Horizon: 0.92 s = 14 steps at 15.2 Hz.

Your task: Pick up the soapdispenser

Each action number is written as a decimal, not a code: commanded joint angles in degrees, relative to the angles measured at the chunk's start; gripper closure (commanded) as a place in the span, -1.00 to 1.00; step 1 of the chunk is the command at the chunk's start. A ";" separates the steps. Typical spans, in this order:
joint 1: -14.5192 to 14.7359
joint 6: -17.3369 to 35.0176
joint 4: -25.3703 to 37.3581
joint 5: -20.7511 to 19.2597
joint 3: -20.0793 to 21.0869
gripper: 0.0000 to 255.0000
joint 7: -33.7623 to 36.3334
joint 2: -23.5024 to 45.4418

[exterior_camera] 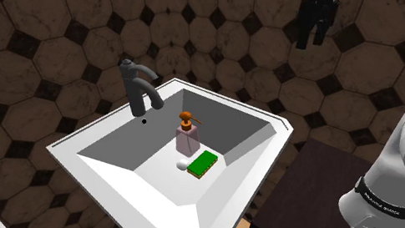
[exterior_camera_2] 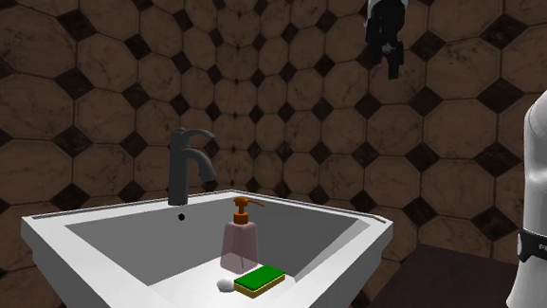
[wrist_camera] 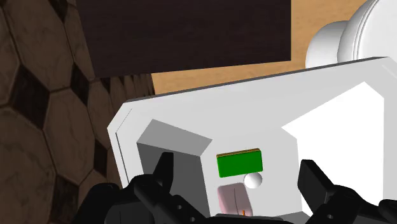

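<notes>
Shoulder view: gripper (exterior_camera: 310, 34) hangs high against the tiled wall, well apart from the sink (exterior_camera: 94, 134); the soap dispenser (exterior_camera: 188, 139) stands upright in the basin, down and toward this view's left of the claw, just beside a green sponge (exterior_camera: 202, 165). Second exterior view: claw up top, dispenser low in the basin near the dark faucet (exterior_camera_2: 188, 164); pale pinkish see-through bottle, orange-brown pump, long axis vertical. Wrist view: fingers (wrist_camera: 164, 167) spread wide, gripping nothing, with the dispenser seen end-on far below between them, but I judge a move well sideways as well as down.
</notes>
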 commanded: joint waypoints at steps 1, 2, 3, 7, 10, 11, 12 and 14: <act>0.00 0.00 0.00 0.00 0.00 -1.00 0.00 0.00; 0.10 1.88 -0.62 0.30 0.11 -1.00 0.07 1.24; 0.21 3.74 -1.16 0.60 0.21 -1.00 0.14 2.55; 0.70 11.06 -2.51 1.85 0.60 -1.00 0.27 8.45; 1.12 16.30 -2.67 2.85 0.86 -1.00 0.25 13.48; 1.27 17.99 -2.56 3.19 0.94 -1.00 0.22 15.26; 1.43 19.64 -2.37 3.54 1.01 -1.00 0.18 17.08; 1.76 22.81 -1.74 4.26 1.14 -1.00 0.07 20.85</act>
